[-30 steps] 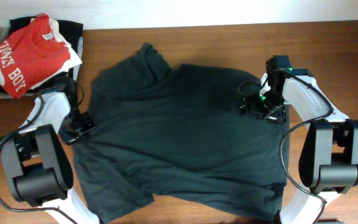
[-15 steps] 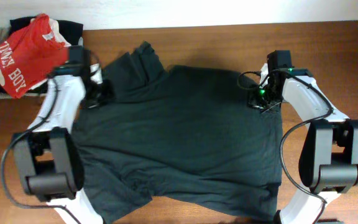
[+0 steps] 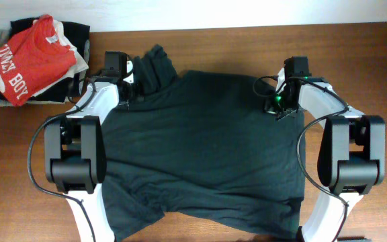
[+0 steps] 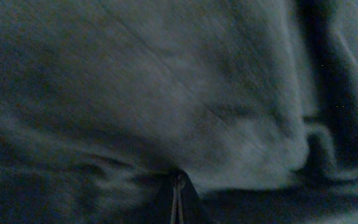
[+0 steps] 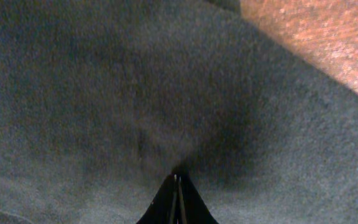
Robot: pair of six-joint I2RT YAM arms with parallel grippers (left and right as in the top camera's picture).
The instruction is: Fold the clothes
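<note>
- Shirt lies spread nearly flat on the desk, stretching between the two end effectors and from them down towards the arm bases.
- Left end effector is clenched on the cloth at one upper corner, just beside a bunched hump of fabric. Its wrist view shows the fingers pressed together with cloth gathered into them.
- Right end effector is likewise clenched on the opposite upper edge, with bare desk just beyond it.
- Judging by this, no fold is made yet: the cloth looks to be a single spread layer, rumpled at the corner nearest the left arm's base. Every fold is left to do, and this looks like the first grasp.
</note>
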